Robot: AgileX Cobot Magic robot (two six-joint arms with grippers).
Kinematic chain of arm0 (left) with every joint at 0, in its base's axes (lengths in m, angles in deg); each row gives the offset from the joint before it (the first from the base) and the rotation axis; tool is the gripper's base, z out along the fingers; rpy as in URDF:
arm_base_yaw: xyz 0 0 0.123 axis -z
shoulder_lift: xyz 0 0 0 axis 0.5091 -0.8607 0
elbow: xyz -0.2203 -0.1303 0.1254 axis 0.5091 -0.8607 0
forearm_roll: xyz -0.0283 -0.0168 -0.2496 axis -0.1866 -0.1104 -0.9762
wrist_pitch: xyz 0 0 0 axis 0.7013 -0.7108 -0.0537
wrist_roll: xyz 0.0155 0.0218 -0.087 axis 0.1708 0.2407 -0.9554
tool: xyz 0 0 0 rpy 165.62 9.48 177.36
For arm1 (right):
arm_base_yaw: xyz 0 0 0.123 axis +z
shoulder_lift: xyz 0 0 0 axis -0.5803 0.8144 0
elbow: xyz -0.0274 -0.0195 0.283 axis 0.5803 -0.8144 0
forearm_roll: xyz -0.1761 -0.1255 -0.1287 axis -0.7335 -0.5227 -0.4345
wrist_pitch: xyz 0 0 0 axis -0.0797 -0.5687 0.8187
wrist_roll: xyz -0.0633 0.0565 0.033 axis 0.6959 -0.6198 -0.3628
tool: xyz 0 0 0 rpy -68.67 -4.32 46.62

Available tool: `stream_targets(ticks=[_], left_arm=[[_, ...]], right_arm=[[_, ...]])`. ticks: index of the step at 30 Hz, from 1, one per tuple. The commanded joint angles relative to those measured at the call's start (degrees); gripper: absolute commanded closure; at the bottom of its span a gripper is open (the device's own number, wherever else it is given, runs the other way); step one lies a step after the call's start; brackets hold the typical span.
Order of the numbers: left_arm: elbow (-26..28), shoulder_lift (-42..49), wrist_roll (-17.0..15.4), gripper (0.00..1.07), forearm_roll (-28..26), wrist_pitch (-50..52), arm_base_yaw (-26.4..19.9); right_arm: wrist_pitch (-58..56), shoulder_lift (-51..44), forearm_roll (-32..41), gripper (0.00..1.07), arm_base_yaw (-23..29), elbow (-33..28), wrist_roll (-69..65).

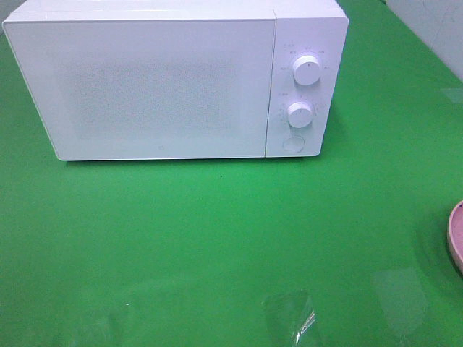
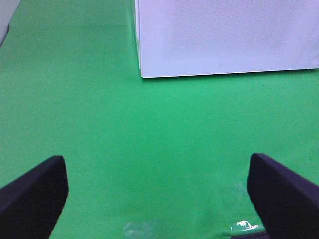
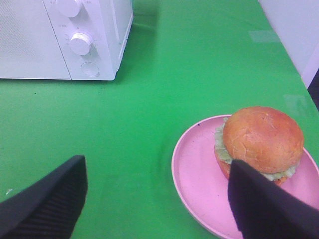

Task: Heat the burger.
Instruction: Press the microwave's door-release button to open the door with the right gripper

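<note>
The burger (image 3: pixel 261 137), with a golden-brown bun and green lettuce, sits on a pink plate (image 3: pixel 194 164) in the right wrist view. My right gripper (image 3: pixel 155 164) is open just short of the plate, and one dark finger (image 3: pixel 264 204) overlaps the plate's near side beside the burger. The white microwave (image 1: pixel 159 79) stands at the back of the green table with its door closed. My left gripper (image 2: pixel 155 162) is open over bare green cloth, facing the microwave's (image 2: pixel 224 35) lower left corner. In the exterior high view only the plate's rim (image 1: pixel 457 235) shows, and neither gripper appears.
Two round knobs (image 1: pixel 307 71) (image 1: pixel 299 113) and a round button (image 1: pixel 293 142) sit on the microwave's right panel. Clear tape patches (image 1: pixel 293 318) glint on the cloth near the front edge. A pale wall edge (image 3: pixel 299 30) borders the table on the right.
</note>
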Motion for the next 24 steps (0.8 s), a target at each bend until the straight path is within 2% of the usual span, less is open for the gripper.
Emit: stream_targets(ticks=[1, 16, 24], left_arm=[[0.0, 0.1, -0.1, 0.17, -0.6, 0.1, -0.1], [0.0, 0.1, -0.1, 0.17, -0.6, 0.1, -0.1], [0.0, 0.1, -0.1, 0.17, -0.6, 0.1, -0.1]], right_arm=[[0.5, -1.5, 0.2, 0.32, -0.3, -0.1, 0.5], [0.6, -1.5, 0.2, 0.32, -0.3, 0.1, 0.5], [5.8, -0.9, 0.1, 0.32, -0.3, 1.7, -0.7]])
